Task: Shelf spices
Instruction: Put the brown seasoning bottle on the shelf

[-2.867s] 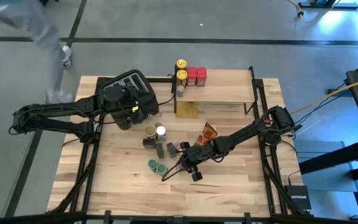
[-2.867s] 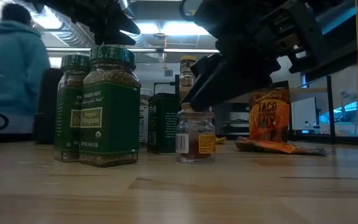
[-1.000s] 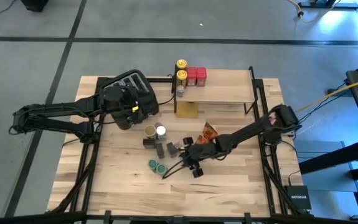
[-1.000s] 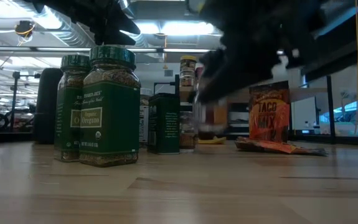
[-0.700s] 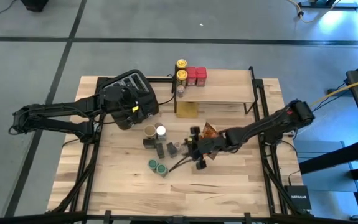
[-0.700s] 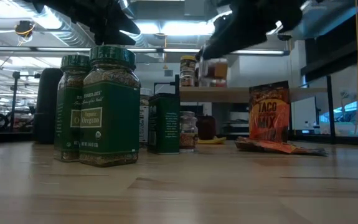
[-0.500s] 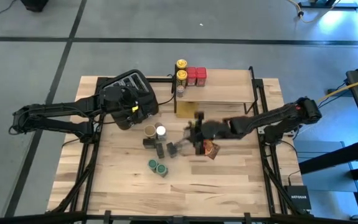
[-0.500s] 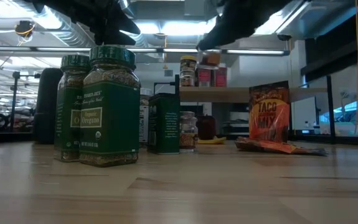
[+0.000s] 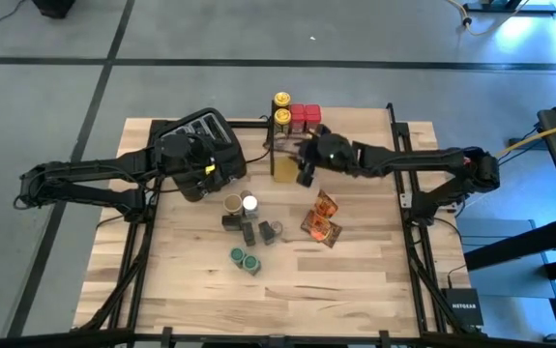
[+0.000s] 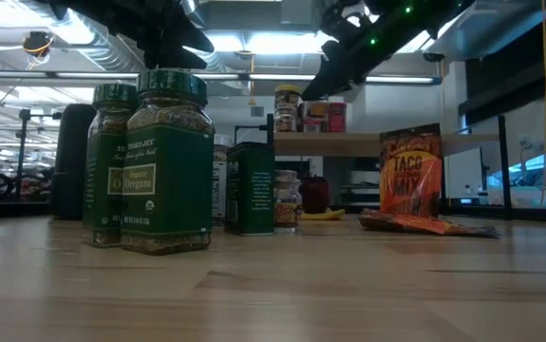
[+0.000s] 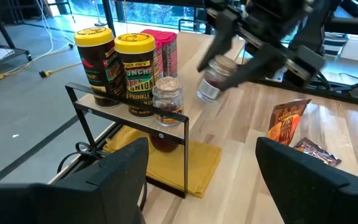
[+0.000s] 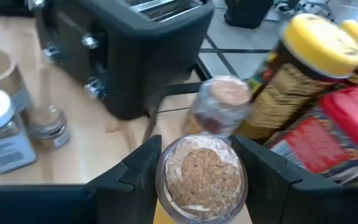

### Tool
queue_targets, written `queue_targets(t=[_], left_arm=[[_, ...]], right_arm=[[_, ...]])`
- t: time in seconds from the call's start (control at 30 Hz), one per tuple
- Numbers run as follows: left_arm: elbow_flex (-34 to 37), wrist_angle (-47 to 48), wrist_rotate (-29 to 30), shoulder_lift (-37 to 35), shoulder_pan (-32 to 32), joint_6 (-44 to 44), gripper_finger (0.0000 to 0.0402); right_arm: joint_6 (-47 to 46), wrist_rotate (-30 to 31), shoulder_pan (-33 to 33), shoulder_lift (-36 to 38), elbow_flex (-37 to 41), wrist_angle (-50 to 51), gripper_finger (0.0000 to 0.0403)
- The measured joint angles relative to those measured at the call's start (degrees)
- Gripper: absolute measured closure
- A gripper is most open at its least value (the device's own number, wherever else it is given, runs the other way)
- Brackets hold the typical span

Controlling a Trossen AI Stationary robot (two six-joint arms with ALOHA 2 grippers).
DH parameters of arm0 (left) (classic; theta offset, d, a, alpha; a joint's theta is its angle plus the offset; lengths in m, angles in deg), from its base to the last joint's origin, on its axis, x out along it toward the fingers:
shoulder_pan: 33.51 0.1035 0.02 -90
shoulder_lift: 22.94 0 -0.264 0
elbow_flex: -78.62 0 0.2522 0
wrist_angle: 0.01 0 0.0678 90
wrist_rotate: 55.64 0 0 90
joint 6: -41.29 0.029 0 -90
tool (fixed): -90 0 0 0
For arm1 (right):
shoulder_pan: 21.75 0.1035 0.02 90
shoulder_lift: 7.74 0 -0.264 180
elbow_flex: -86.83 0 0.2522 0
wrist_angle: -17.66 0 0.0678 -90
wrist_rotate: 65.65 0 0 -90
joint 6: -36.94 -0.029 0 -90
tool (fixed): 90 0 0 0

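Left arm: reaches in from the table's left edge; left gripper hangs over the black toaster, fingers spread wide, nothing between them.
Loose spices: two green-lidded jars near the front of the table; a tan-lidded jar and a white-lidded jar side by side behind them; dark tins just beside those.
Shelf: at the back of the table, right of the toaster; two yellow-lidded jars, red tins and a small clear jar at its left end.
Right gripper: above the shelf's left end, fingers partly closed round a small glass spice jar with a tan cork lid, held clear of the plank.
Foil packets: one upright, one flat on the tabletop in front of the shelf.
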Motion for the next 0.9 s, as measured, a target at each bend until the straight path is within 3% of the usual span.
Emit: queue_targets(t=[0.37,0.9], left_arm=[[0.00,-0.04,-0.01,0.00,-0.02,0.02,0.0112],[0.00,-0.06,0.00,0.02,0.00,0.02,0.0112]], right_arm=[[-0.43,-2.92,-4.54,-0.98,-0.02,-1.60,0.0213],[0.07,0.40,-4.37,-0.98,-0.02,-4.73,0.0163]])
